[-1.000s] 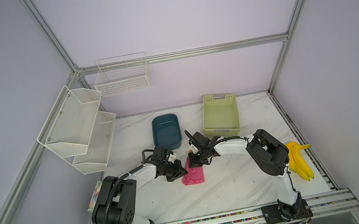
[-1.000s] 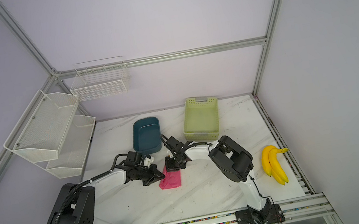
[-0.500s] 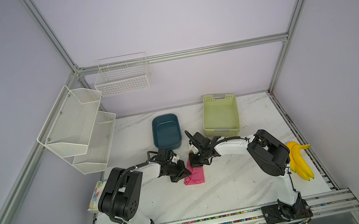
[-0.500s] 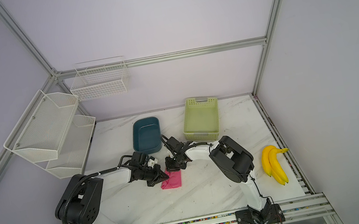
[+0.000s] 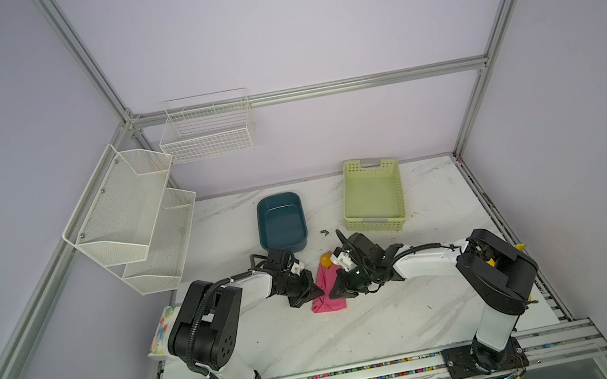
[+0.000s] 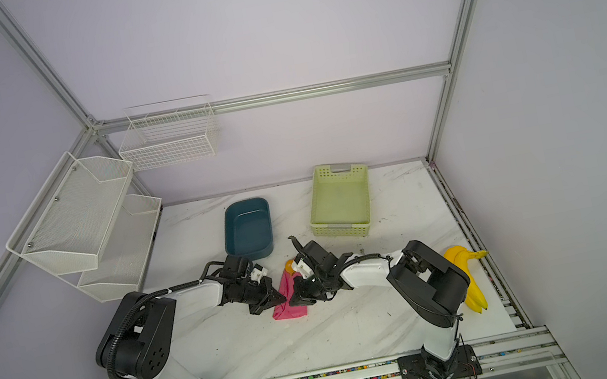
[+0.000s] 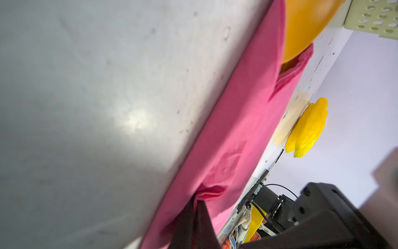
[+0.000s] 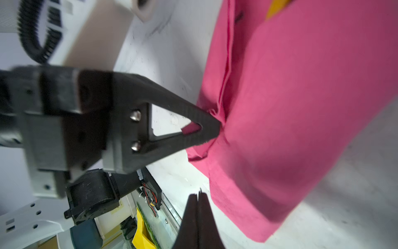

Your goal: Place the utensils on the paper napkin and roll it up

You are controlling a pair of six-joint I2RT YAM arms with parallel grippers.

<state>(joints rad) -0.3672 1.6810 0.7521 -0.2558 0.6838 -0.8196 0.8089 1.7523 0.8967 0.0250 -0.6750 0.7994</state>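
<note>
Magenta-pink paper napkin roll on the white marble counter, pinched at one side.
Behind-left of the roll, a dark teal tub, floor bare. Left claw pinches the roll's left edge; an orange plastic spoon bowl pokes from its far end; right claw, closed empty, just right. Behind-right, a pale green perforated basket, bare; far right, yellow bananas, clear in a top view.

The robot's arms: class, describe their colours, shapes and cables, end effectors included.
The left arm and right arm: white shells, black joints and bases. A ribbed black hose loops along the left, a thin black cable along the right. Left end effector and right end effector: black, tapered triangular fingers.
</note>
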